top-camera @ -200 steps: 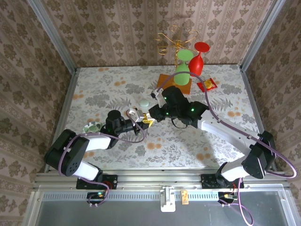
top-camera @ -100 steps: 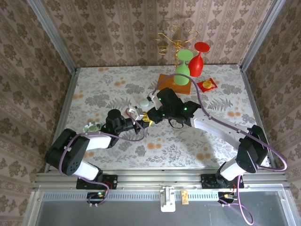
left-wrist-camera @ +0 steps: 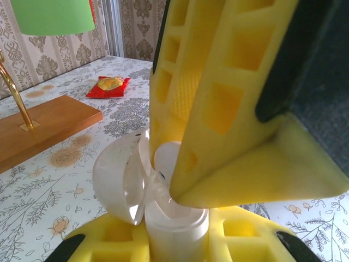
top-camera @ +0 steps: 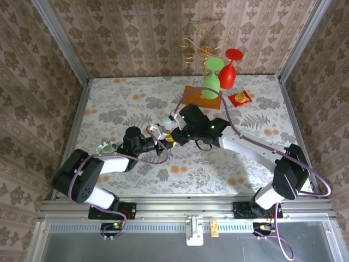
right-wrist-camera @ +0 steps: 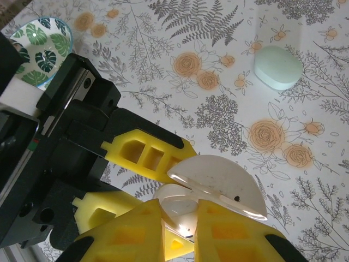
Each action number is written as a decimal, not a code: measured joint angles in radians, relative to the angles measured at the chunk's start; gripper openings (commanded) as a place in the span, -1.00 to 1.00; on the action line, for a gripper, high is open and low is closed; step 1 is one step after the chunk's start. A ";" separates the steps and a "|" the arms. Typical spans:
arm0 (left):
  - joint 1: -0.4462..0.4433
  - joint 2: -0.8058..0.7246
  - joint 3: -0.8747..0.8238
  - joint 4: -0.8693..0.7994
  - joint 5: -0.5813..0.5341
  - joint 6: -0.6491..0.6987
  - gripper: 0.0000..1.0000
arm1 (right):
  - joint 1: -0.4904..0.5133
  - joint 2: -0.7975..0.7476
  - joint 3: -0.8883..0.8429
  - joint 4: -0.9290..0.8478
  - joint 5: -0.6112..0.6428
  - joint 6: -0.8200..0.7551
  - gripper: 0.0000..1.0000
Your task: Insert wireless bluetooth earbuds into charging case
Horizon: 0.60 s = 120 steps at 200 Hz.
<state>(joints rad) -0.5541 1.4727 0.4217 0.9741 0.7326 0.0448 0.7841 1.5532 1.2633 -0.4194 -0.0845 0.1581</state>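
My left gripper (left-wrist-camera: pixel 177 232) is shut on a white charging case (left-wrist-camera: pixel 175 221), holding it upright with its domed lid (left-wrist-camera: pixel 117 177) swung open to the left. My right gripper (right-wrist-camera: pixel 182 224) reaches down into the open case, its yellow fingers (left-wrist-camera: pixel 234 98) touching the rim. Between those fingers sits a small whitish earbud (left-wrist-camera: pixel 164 158), pinched at the case's mouth. From the right wrist, the lid (right-wrist-camera: pixel 218 183) lies just past my fingertips and the left gripper's yellow fingers (right-wrist-camera: pixel 147 153) flank the case. In the top view both grippers meet at the case (top-camera: pixel 157 131) at mid-table.
A mint oval case (right-wrist-camera: pixel 278 67) lies on the floral cloth just beyond, also in the top view (top-camera: pixel 166 118). A leaf-patterned dish (top-camera: pixel 106 147) sits by the left arm. A wooden stand (top-camera: pixel 203 97) with green and red glasses and a red packet (top-camera: pixel 240 98) stand at the back.
The right gripper has moved left and closed in over the open case. The left gripper and case have stayed put.
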 measured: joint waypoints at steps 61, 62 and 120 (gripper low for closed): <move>-0.001 0.000 0.000 0.000 -0.010 0.000 -0.94 | 0.007 0.009 0.013 -0.010 -0.003 0.002 -0.20; -0.001 0.000 0.000 0.000 -0.011 0.000 -0.94 | 0.008 0.009 0.013 -0.010 -0.002 0.005 -0.19; -0.001 0.000 0.000 0.008 -0.010 0.001 -0.94 | -0.017 -0.049 0.013 -0.008 0.021 0.044 0.06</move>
<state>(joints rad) -0.5552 1.4727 0.4217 0.9821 0.7223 0.0460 0.7670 1.5040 1.2762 -0.4278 -0.0631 0.2024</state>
